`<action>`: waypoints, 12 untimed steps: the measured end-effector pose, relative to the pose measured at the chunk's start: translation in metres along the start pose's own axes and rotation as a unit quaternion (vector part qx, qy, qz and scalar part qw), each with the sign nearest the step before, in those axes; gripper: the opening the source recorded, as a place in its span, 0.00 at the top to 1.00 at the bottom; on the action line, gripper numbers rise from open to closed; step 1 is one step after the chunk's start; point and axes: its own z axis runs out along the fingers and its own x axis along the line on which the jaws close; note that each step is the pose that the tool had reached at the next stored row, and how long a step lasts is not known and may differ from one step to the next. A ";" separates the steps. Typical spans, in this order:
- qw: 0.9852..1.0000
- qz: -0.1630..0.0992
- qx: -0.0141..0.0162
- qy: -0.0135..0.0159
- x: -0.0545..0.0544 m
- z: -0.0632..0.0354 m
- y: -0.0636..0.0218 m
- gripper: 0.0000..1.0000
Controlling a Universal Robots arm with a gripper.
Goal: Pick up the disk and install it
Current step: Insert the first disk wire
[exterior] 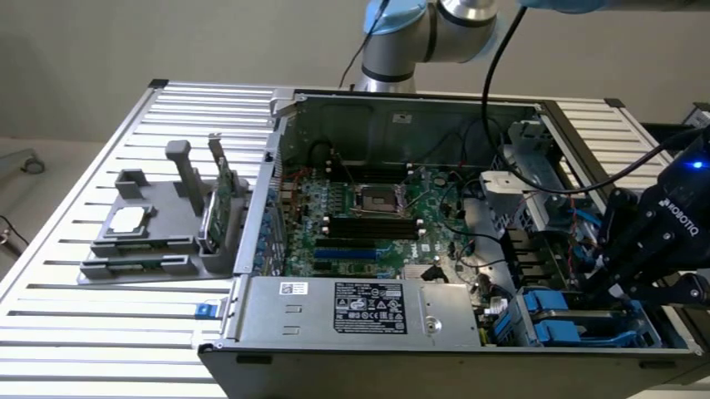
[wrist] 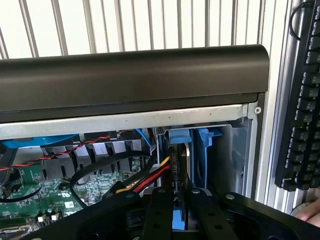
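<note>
Silver ribbed table [exterior: 100, 299] spreads under everything, and on it sits the open computer case [exterior: 367, 353], its green motherboard [exterior: 367, 220] bare to the exterior view. At that view's left a grey stand [exterior: 155, 241] rests on the table beside the case, with a green circuit card [exterior: 225, 187] standing upright in it and a flat silver square piece [exterior: 130, 219] lying on top. The arm [exterior: 427, 33] comes in from the far side, and the black gripper [exterior: 621, 270] hangs low over the near corner of the case at the exterior view's right, right above the blue drive bays [exterior: 554, 312]. In the wrist view the gripper [wrist: 179, 212] has its two fingers [wrist: 159, 215] drawn close together, pinching the thin edge of the disk [wrist: 178, 172] that stands upright in its slot between blue rails [wrist: 202, 150]. Red, yellow and black wires [wrist: 145, 177] run just beside it. A dark keyboard [wrist: 302, 100] lies on the table outside the case wall.
</note>
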 end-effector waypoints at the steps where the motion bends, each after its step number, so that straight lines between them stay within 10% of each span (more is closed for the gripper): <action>1: 1.000 0.000 0.000 0.000 0.000 0.0002 0.0001 0.83; 12: 1.000 -0.001 0.001 0.002 -0.003 0.0023 0.0007 0.83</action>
